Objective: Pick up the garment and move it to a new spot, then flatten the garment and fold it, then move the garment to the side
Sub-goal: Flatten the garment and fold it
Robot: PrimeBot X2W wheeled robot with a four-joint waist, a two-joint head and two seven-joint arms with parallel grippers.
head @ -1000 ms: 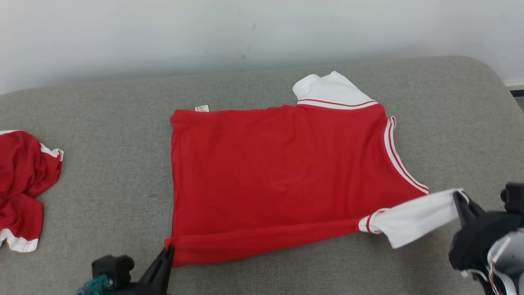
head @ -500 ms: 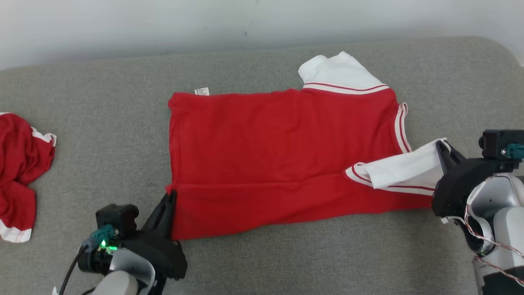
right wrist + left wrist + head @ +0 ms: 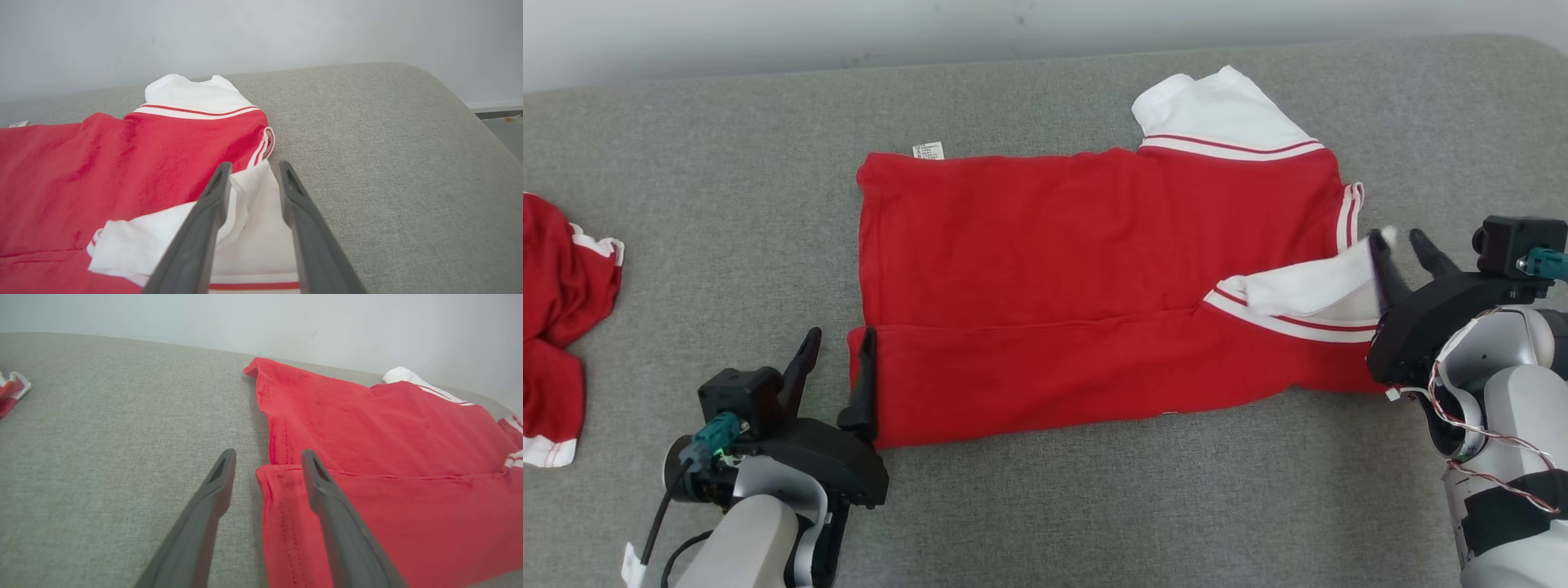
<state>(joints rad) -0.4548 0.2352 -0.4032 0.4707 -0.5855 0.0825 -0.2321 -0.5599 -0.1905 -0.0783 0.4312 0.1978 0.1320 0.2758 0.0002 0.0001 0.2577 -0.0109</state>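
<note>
While the red shirt (image 3: 1094,261) lies flat on the grey cushion (image 3: 1094,506), both grippers sit right at its edges. The shirt's near side is folded over onto itself in a long strip. The left gripper (image 3: 841,339) is at the shirt's near left corner with its two fingers spread apart. One finger is over the strip and the other is just beside the shirt, so it holds nothing. The right gripper (image 3: 1396,238) is at the shirt's right side. Its fingers are parted a little, and the white sleeve (image 3: 1298,290) lies loose between them, let go. A second red cloth (image 3: 556,327) lies well apart to the shirt's left.
</note>
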